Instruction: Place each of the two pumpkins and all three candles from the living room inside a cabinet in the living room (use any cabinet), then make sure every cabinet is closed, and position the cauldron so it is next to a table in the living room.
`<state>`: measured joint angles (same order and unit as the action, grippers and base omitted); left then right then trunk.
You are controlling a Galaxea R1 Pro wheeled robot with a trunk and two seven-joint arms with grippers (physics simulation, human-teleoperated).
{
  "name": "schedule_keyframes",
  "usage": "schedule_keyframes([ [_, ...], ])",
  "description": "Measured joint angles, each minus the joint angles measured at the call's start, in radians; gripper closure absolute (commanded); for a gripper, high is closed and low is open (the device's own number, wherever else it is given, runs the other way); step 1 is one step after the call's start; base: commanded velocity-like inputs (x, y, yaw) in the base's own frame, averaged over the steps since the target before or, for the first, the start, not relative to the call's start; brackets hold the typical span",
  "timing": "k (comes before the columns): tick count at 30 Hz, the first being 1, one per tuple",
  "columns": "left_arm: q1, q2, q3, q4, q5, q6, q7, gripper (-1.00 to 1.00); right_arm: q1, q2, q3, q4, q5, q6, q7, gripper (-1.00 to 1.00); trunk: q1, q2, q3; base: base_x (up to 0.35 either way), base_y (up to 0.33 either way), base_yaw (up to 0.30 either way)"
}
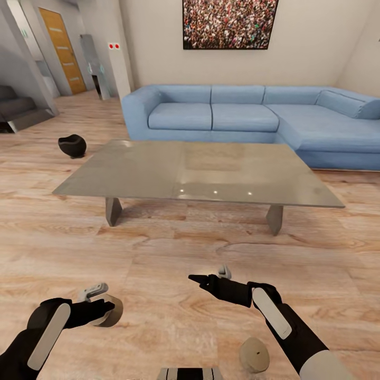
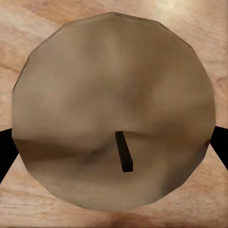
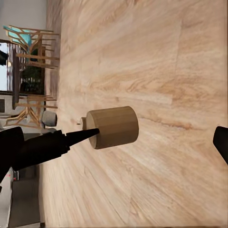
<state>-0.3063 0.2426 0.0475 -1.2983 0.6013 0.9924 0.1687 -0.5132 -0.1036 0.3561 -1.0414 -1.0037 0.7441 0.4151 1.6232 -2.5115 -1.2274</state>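
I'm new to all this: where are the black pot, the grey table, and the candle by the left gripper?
cauldron (image 1: 72, 145), head view, its round black side
table (image 1: 158, 171), head view, bare glossy top
candle (image 2: 111, 95), left wrist view, its flat top

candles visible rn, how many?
2. One candle held in the left end effector; another candle on the floor beside the right arm. The third may be out of view.

A glossy grey top with pale reflections is seen on the table (image 1: 200, 171), and its legs are grey too. The cauldron (image 1: 72, 145) is coloured black. A beige-brown candle (image 2: 111, 111) with a dark wick is held at the left gripper (image 1: 103, 309), which is black with pale grey parts. The sofa (image 1: 253, 119) is light blue. The floor (image 1: 174, 253) is patterned as light wood grain.
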Motion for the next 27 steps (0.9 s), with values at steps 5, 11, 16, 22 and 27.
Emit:
schedule_keyframes([
  [5,0.0,0.0,0.0,0.0,0.0,0.0,0.0,1.0,0.0,0.0,0.0,0.001,0.0,0.001,0.0,-1.0,0.002,-0.001,-0.019,0.0,0.0,0.0],
  [11,0.0,0.0,0.0,0.0,0.0,0.0,0.0,1.0,0.0,0.001,-0.001,0.001,0.001,0.005,-0.002,-1.0,0.005,-0.003,-0.043,0.0,0.0,0.0],
  [16,0.0,-0.001,0.0,0.0,0.0,0.0,0.0,1.0,0.0,0.0,-0.001,0.001,0.0,0.003,-0.005,-1.0,0.007,-0.004,-0.062,0.0,0.0,0.0],
  [22,0.0,-0.002,0.0,0.0,-0.001,0.0,0.0,1.0,0.0,0.0,-0.001,-0.002,0.004,0.003,-0.031,-1.0,0.01,-0.005,-0.085,0.0,0.0,0.0],
  [27,0.0,-0.002,0.0,0.0,-0.001,0.0,0.0,1.0,0.0,0.0,-0.001,-0.015,-0.001,0.004,-0.146,-1.0,0.012,-0.006,-0.104,0.0,0.0,0.0],
])
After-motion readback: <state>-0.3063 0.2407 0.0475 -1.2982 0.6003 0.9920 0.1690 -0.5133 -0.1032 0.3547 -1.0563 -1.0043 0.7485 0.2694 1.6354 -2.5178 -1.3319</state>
